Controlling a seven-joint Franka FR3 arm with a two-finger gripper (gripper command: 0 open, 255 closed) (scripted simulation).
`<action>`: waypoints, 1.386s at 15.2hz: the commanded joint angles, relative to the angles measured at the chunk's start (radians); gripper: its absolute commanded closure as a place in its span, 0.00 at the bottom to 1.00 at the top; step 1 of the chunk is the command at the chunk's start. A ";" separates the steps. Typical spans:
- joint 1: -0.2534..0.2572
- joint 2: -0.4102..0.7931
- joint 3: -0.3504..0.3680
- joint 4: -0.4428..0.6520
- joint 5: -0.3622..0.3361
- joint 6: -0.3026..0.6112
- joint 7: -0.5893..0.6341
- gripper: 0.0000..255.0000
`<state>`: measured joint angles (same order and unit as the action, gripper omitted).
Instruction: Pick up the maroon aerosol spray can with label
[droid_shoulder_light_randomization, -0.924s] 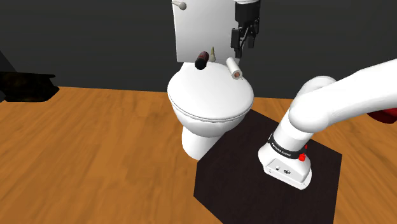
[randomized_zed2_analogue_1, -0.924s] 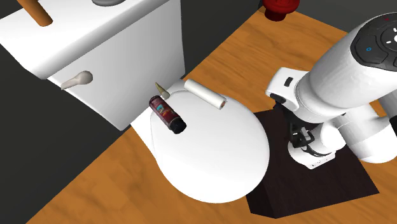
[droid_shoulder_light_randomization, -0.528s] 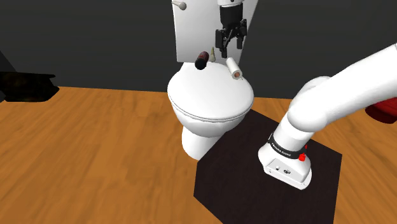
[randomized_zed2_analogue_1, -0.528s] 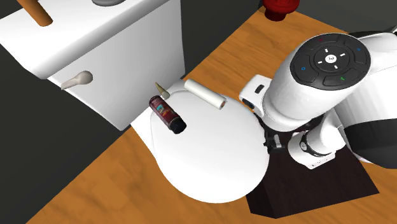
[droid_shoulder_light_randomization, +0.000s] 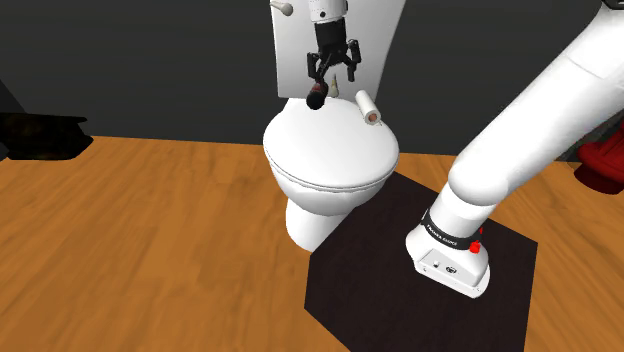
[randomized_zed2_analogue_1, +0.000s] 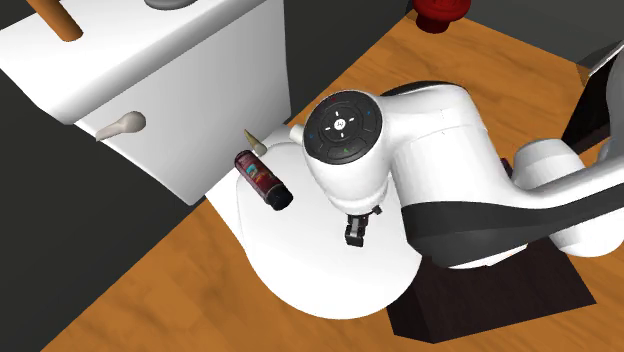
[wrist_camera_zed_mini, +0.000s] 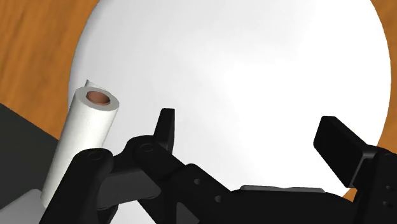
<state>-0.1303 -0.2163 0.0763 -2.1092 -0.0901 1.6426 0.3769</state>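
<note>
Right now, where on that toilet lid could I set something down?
The lid is bare across its middle and front, to the rim. The back strip against the tank is crowded: maroon can, paper roll; the open gripper hangs above.

Operator: Report the arm (droid_shoulder_light_randomization: 530, 120) pose.
Technician: It reaches high toward the shoulder view's left, wrist (droid_shoulder_light_randomization: 328, 12) turned downward.
Operator: And the gripper (droid_shoulder_light_randomization: 331, 72)?
Technician: Fingers (wrist_camera_zed_mini: 167, 130) spread wide apart (both black), tips down.

**Room: toilet on wood floor**

A wood-grain floor (droid_shoulder_light_randomization: 150, 230) is recorded beneath a white toilet (droid_shoulder_light_randomization: 330, 150). Its tank (droid_shoulder_light_randomization: 290, 50) is set against a dark grey wall (droid_shoulder_light_randomization: 140, 60). A dark, unidentifiable shape (droid_shoulder_light_randomization: 40, 135) is noted at the wall's foot, at the shoulder view's left.
</note>
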 joint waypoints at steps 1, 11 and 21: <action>-0.013 0.101 -0.002 0.078 0.001 0.007 0.059 0.00; -0.067 0.521 -0.062 0.480 0.023 -0.035 0.281 0.00; -0.100 0.737 -0.100 0.671 0.053 -0.034 0.367 0.00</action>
<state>-0.2298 0.5217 -0.0239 -1.4214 -0.0371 1.5926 0.7431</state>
